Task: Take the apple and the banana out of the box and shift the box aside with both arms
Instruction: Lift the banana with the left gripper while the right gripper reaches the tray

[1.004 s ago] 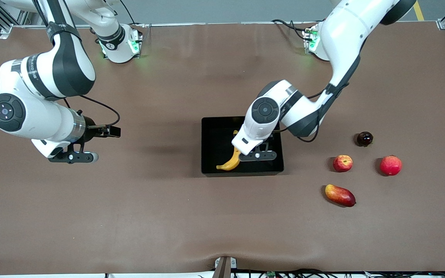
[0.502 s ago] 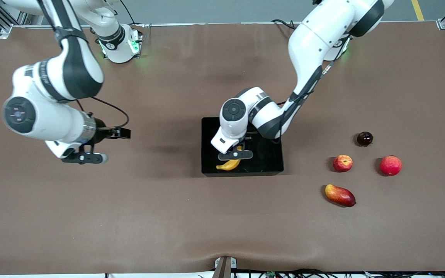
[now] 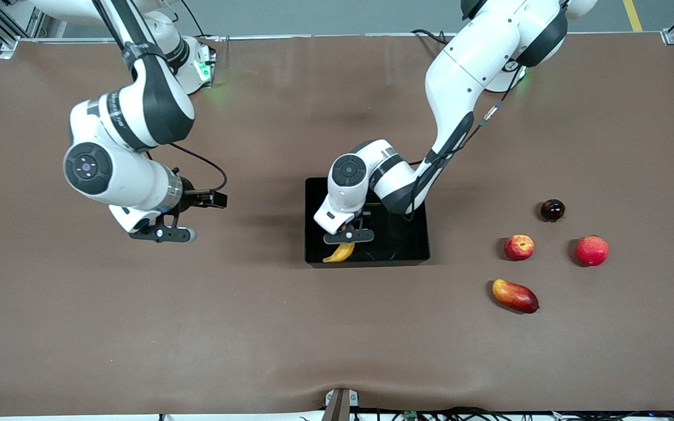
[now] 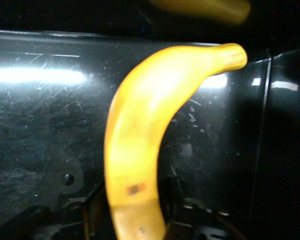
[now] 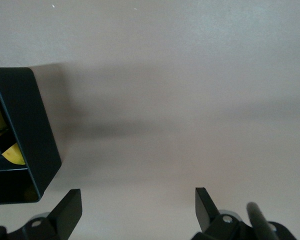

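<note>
Only wrist-visible: banana between jaws.

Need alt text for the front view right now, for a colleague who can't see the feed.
The left gripper is down in the black box at mid-table with the banana under it. The right gripper hangs open over bare table toward the right arm's end. An apple, a mango and two other fruits lie toward the left arm's end.

Left arm blocks box; bare table toward right gripper.
</note>
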`<state>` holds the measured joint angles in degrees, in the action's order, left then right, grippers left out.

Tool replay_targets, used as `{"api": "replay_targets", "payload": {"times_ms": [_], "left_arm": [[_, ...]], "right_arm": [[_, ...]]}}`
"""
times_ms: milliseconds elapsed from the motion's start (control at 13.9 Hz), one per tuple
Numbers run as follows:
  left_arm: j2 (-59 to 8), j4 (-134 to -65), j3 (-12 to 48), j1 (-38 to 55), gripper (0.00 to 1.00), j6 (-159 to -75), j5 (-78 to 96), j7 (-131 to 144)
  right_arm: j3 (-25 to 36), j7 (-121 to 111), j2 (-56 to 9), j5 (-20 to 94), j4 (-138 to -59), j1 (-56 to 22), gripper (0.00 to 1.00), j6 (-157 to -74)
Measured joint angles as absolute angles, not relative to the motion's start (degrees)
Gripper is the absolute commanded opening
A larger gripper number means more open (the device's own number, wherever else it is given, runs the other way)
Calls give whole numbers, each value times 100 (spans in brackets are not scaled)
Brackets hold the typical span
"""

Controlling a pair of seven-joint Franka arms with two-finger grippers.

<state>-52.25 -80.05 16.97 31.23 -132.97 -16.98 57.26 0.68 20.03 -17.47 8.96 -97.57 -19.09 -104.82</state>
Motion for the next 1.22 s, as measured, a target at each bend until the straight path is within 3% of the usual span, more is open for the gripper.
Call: {"api": "replay_targets", "payload": {"times_ms": [359,646,932,1219], "left_arm": [[-5082,-7851,1686,3110,0,-12945,-1712,5727],[-4418,-7768,1677,3035,0,-12103,-1716,5727],[-3697,-7763,1655,2702,0,-11273,-1720,5449],[-3395,-7850,1658,1998,0,-10486,-1719,4884]], "right_arm": [[66,2071,-1747,897,-9993,-2104,100,-10825],[64,2332,-1750,898,-10034,-2299,100,-11084],[62,2423,-1866,898,-10349,-2537,100,-12012],[60,2597,-2239,1185,-10424,-2862,100,-12768]]}}
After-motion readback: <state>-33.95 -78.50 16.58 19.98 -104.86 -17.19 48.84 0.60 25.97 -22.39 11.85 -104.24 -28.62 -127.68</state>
